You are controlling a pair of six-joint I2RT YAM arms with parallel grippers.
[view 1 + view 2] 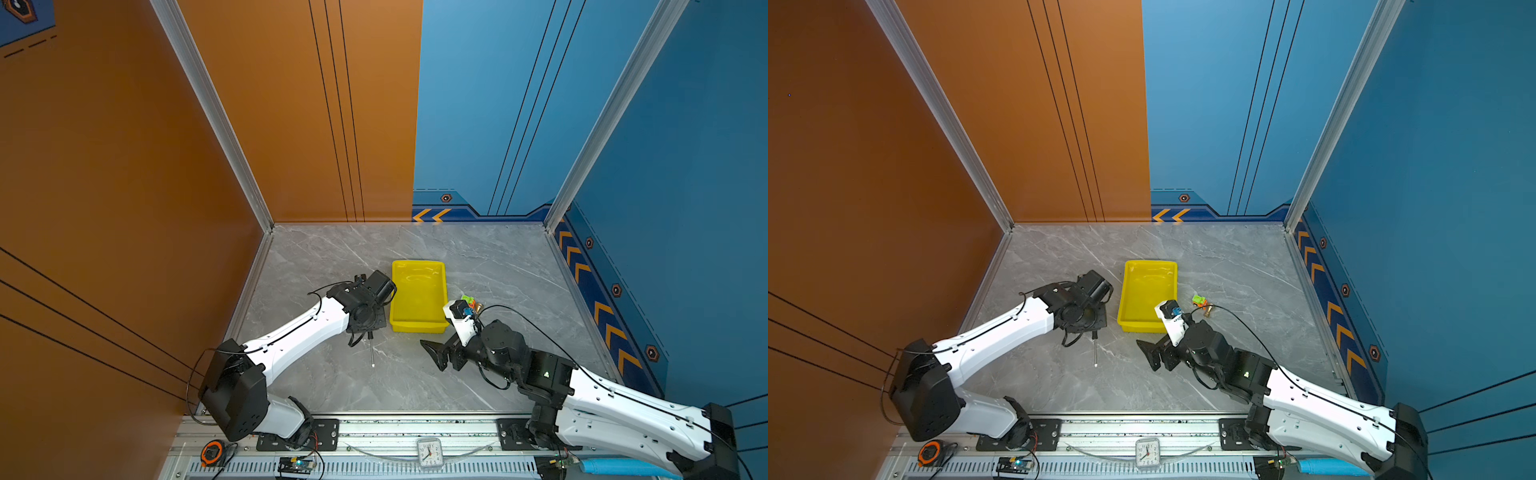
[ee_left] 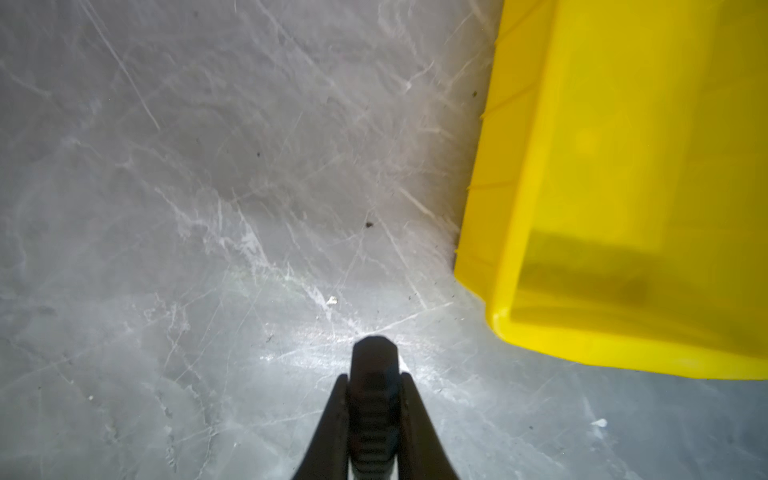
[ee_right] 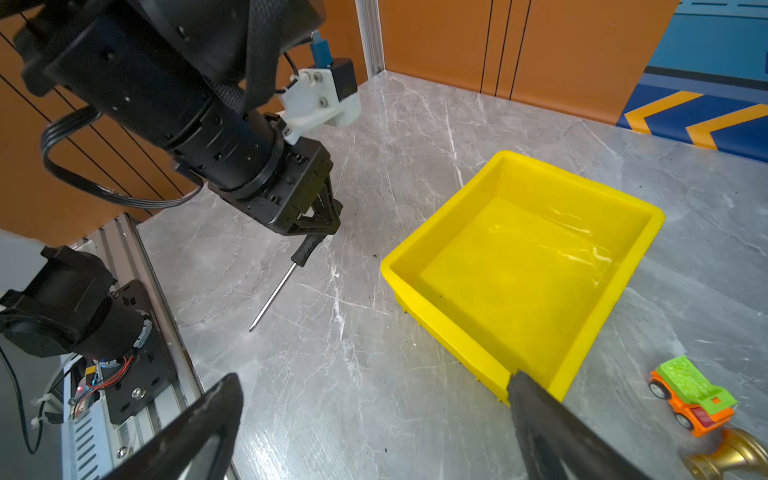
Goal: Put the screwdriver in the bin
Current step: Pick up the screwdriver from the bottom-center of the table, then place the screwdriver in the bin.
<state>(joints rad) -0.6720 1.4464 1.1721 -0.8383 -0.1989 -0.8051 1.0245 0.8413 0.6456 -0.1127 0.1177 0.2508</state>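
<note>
The left hand is clenched on the black ribbed handle of the slim screwdriver with a thin silver shaft. The screwdriver hangs tilted, with its shaft pointing down at the grey marble worktop; I cannot tell if the tip touches it. It is outside the shallow bright yellow plastic bin, just beside the bin's near left corner. The right hand is released, jaws wide apart, grasping nothing, near the bin's near right corner.
</note>
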